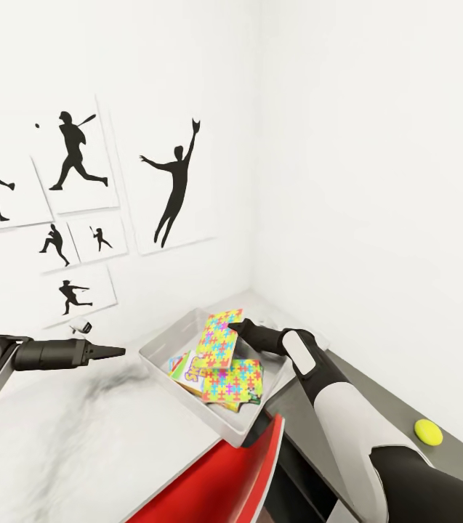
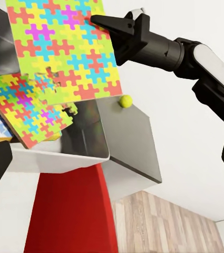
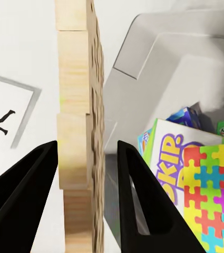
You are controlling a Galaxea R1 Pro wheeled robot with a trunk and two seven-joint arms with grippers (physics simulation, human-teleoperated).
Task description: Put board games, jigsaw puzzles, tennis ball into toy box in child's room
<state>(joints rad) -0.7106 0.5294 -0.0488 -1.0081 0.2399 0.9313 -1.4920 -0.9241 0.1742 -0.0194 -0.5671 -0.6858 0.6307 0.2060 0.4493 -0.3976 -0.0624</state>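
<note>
1 jigsaw puzzle (image 1: 219,338), thin, stiff and light, is pinched edge-on between the fingers of the right gripper (image 1: 233,326), directly above the toy box (image 1: 160,347); left gripper (image 1: 120,351) is empty.

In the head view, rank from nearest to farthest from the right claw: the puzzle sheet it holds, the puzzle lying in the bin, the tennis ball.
1. Upright multicolour jigsaw sheet: between the right claw's fingers, over the light grey toy bin.
2. Flat multicolour jigsaw sheet: lying in the bin, just below.
3. Small yellow-green tennis ball: on the grey tabletop, far right.
</note>
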